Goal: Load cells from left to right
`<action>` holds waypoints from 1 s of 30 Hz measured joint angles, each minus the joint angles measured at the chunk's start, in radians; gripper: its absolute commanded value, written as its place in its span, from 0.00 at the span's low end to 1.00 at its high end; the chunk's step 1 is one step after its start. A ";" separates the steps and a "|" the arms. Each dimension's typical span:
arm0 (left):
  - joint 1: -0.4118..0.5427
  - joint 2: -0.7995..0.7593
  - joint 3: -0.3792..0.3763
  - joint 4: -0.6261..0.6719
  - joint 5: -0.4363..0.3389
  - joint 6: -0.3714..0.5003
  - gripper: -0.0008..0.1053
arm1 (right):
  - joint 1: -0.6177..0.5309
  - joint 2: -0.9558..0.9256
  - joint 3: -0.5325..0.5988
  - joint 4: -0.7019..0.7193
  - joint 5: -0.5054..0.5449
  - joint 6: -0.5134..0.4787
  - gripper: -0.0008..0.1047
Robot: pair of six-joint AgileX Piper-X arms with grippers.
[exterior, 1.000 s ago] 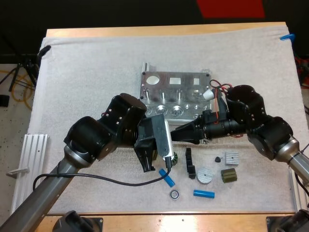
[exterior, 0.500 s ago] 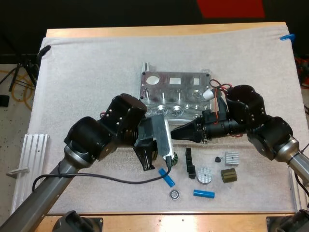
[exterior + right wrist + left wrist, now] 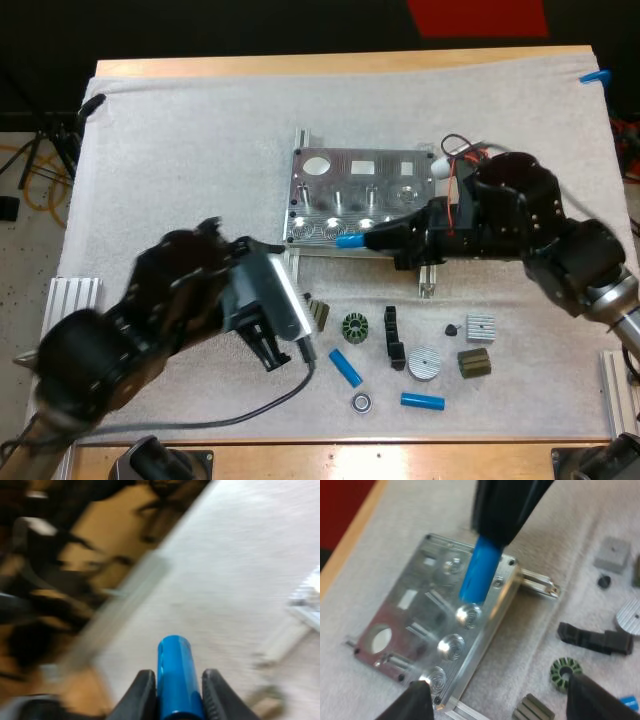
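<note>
**Cell over fixture, not yet seated**

Right gripper (image 3: 177, 692) clamped on bright blue cylindrical cell (image 3: 479, 570) from both sides. Cell tilted, lower end well above a round recess (image 3: 469, 615) along front edge of machined silver metal fixture (image 3: 360, 185); no contact yet. Left gripper (image 3: 505, 702) spread wide, empty, apart from fixture over white mat (image 3: 180, 150).

Beside that recess, toward the fixture's large round hole, two more recesses seemingly unfilled. Worth checking against left-to-right order.

For clean seating: bring cell upright, centre over recess, lower straight, release only once bottomed. Spare blue cells (image 3: 345, 368) loose on mat toward near edge of wooden counter (image 3: 300, 65).
</note>
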 measured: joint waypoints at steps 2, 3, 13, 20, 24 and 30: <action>0.027 -0.038 0.012 -0.002 0.000 -0.046 0.54 | 0.000 0.006 -0.055 0.116 0.132 -0.077 0.01; 0.034 -0.048 0.020 -0.002 -0.003 -0.057 0.54 | 0.000 0.010 -0.070 0.144 0.162 -0.095 0.01; 0.139 -0.214 0.254 -0.032 -0.005 -0.189 0.54 | 0.000 0.173 -0.279 0.436 0.422 -0.270 0.01; 0.140 -0.253 0.273 -0.126 -0.005 -0.231 0.54 | 0.000 0.350 -0.414 0.534 0.517 -0.352 0.01; 0.140 -0.253 0.273 -0.143 -0.005 -0.232 0.54 | 0.000 0.430 -0.481 0.554 0.530 -0.371 0.01; 0.140 -0.253 0.273 -0.151 -0.005 -0.232 0.54 | 0.000 0.554 -0.544 0.559 0.555 -0.386 0.01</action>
